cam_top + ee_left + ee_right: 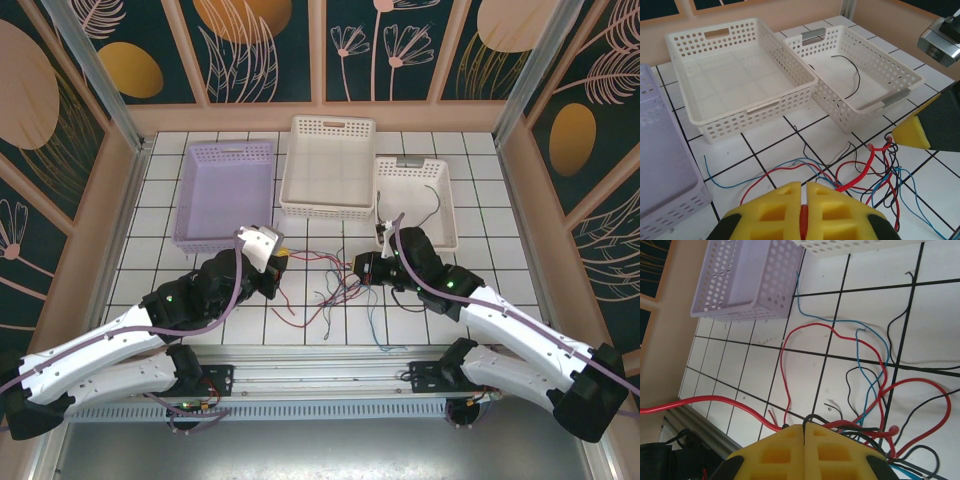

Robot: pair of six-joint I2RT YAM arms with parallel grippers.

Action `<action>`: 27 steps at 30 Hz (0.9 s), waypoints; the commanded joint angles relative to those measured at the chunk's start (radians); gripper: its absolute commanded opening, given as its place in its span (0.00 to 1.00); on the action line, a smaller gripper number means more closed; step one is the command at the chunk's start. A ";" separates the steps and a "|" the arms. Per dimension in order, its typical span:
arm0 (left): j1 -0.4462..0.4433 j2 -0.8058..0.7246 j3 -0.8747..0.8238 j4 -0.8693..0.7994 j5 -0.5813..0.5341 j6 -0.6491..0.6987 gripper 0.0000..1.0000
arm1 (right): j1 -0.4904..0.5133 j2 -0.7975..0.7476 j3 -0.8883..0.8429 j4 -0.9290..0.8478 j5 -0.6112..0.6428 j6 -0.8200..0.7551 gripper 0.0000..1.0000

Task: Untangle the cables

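Looking down on a white tiled table (450, 312) walled in by patterned panels. Showing three baskets along its far side: a lilac basket (230, 148) on the left, a large white basket (333, 122) in the middle, a smaller white basket (447, 215) on the right.

Reaching in from the near edge with both arms, toward the middle of the table. Working there on the cables (335, 290), a loose knot of red, blue and black strands lying on the tiles between the two grippers, just in front of the baskets.

Clamping the left gripper (280, 262) on a red cable (867, 162), with yellow pads (780, 210) pressed together and the red strand showing in the seam. Holding the right gripper (360, 268) closed as well, pads (832, 452) meeting, with red and black strands running out at the tips. Seemingly pinching that same red cable, though not showing clearly which strands are inside. Drawing the red cable across from one gripper toward the other.

Counting just one black wire (850, 67) set apart, curled inside the smaller white basket. Judging the task as barely begun. Leaving the red, blue and remaining black strands crossed over one another, with every one of them yet to be pulled free.
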 commanded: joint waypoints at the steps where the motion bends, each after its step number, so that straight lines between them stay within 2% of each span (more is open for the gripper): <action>1: 0.004 -0.002 -0.015 0.001 -0.001 0.007 0.00 | -0.018 -0.045 0.049 -0.066 0.087 -0.020 0.00; 4: 0.004 0.003 -0.015 -0.016 -0.023 0.008 0.00 | -0.080 -0.091 0.078 -0.138 0.139 -0.047 0.00; 11: 0.004 0.033 -0.010 -0.046 -0.040 0.010 0.00 | -0.266 -0.136 0.146 -0.233 0.147 -0.125 0.00; 14: 0.004 0.047 -0.003 -0.072 -0.063 0.010 0.00 | -0.326 -0.142 0.171 -0.261 0.189 -0.147 0.00; 20: 0.004 0.047 0.013 -0.150 -0.189 0.013 0.00 | -0.476 -0.171 0.209 -0.300 0.156 -0.196 0.00; 27: 0.004 -0.028 0.017 -0.241 -0.329 -0.010 0.00 | -0.626 -0.195 0.230 -0.351 0.156 -0.239 0.00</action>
